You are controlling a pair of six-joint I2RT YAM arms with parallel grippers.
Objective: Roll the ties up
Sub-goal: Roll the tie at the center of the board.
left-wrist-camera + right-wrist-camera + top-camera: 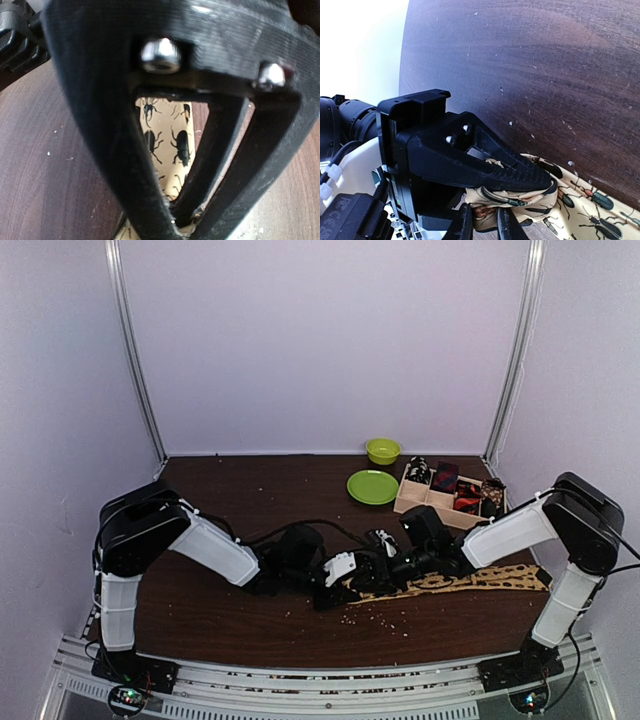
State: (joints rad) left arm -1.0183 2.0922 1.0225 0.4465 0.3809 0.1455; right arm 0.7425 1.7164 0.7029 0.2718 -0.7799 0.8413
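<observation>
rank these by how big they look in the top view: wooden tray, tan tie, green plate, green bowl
wooden tray, most area
tan tie, longer but narrow and partly hidden, so unsure against the tray
green plate
green bowl

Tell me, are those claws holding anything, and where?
The left gripper pinches the beetle-print tie at its bunched end. Whether the right gripper also grips it cannot be told.

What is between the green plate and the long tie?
Top view: bare table, then the left gripper and right gripper, at the end of the tie.
</observation>
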